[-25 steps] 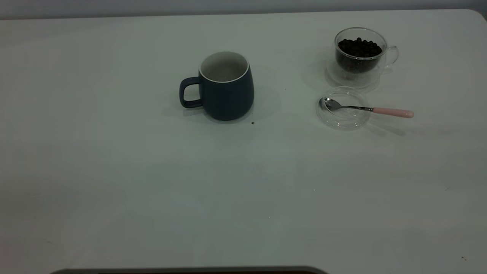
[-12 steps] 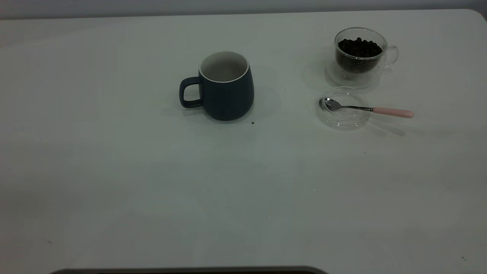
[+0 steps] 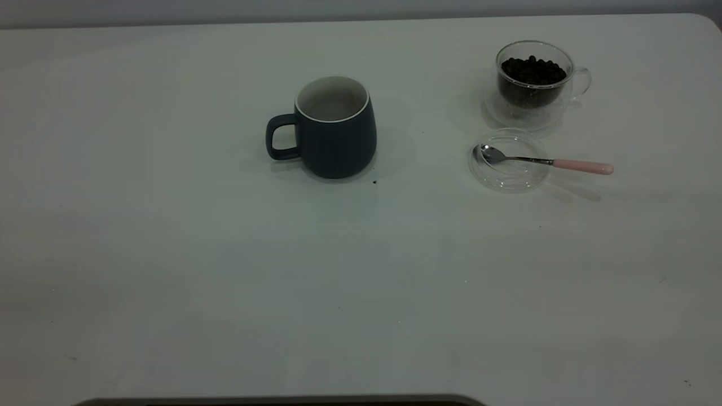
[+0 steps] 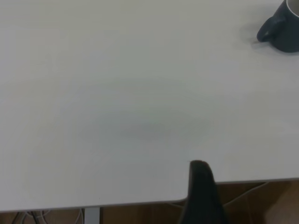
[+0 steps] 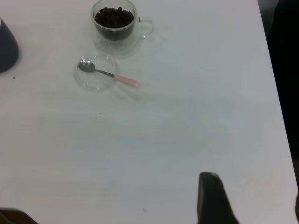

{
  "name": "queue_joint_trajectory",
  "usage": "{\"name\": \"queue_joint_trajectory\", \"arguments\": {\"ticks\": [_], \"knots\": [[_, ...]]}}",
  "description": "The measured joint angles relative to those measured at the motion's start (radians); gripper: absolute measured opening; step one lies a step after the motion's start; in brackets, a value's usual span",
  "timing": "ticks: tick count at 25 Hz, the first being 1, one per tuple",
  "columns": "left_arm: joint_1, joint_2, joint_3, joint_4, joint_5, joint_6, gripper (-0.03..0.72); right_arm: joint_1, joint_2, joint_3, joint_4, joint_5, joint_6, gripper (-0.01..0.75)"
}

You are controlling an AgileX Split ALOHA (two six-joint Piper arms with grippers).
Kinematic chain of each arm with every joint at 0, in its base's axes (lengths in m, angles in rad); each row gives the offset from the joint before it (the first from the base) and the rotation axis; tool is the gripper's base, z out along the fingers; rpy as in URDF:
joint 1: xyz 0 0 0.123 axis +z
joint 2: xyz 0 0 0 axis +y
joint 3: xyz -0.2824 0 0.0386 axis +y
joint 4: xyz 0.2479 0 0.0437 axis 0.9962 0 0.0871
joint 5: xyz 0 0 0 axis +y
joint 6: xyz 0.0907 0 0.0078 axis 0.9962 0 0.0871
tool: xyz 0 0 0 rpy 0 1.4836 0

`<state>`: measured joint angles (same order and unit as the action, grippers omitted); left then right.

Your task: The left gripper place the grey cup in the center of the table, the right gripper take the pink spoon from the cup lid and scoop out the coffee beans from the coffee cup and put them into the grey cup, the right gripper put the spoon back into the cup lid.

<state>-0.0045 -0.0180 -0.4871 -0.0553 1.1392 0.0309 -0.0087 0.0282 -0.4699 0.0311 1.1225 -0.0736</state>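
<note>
Though apparently speckled, white table (image 3: 169,254).

Grey cup (image 5: 7,46) and both hands (image 4: 202,196) (image 5: 212,198) cut by frame edges.

The grey cup (image 3: 337,128) stands upright near the middle of the table (image 3: 225,282). It is dark blue-grey outside and white inside, and its handle points to the left. The coffee cup (image 3: 535,83) is a small clear glass cup at the far right. It is full of dark coffee beans (image 3: 532,70). Just in front of it lies the round clear cup lid (image 3: 509,160). The pink spoon (image 3: 544,161) rests with its shiny bowl in the lid and its pink handle sticking out over the rim to the right.
</note>
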Motion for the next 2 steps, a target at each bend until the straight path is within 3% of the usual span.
{"name": "queue_joint_trajectory", "arguments": {"ticks": [2], "knots": [[0.0,0.0,0.0,0.0,0.0,0.0,0.569,0.0,0.0,0.0,0.0,0.0,0.0,0.45]]}}
